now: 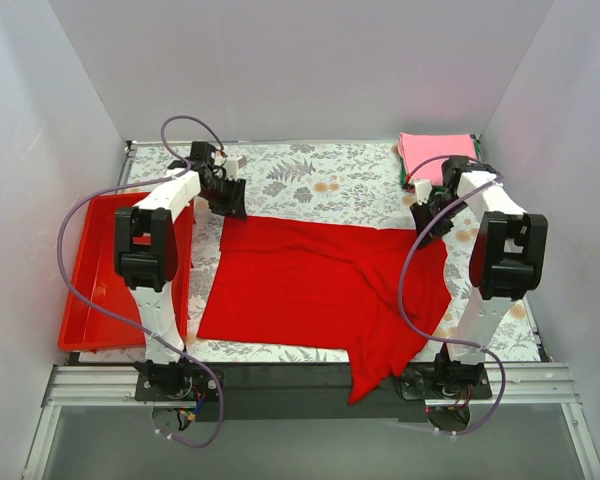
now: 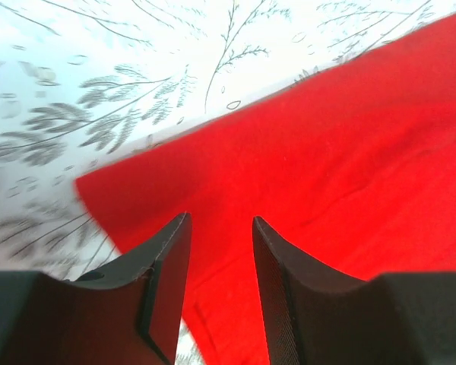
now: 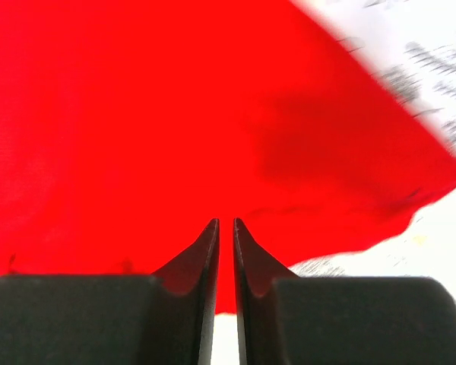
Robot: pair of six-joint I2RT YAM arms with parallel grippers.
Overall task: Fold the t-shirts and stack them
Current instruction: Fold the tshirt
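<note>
A bright red t-shirt [image 1: 320, 280] lies spread across the middle of the table, one part hanging over the front edge. My left gripper [image 1: 230, 205] hovers over its far left corner; in the left wrist view the gripper [image 2: 220, 219] is open, with the red cloth [image 2: 349, 152] below and nothing between the fingers. My right gripper [image 1: 425, 225] is at the far right corner. In the right wrist view this gripper [image 3: 226, 222] shows a narrow gap, with the red cloth [image 3: 175, 114] beneath and not pinched. A folded pink t-shirt [image 1: 435, 155] rests at the back right with a dark edge under it.
A rigid red tray [image 1: 90, 290] sits along the left side, beside the left arm. The table has a leaf-patterned cover [image 1: 310, 180]. White walls close in the left, back and right sides. The pink stack is just behind the right wrist.
</note>
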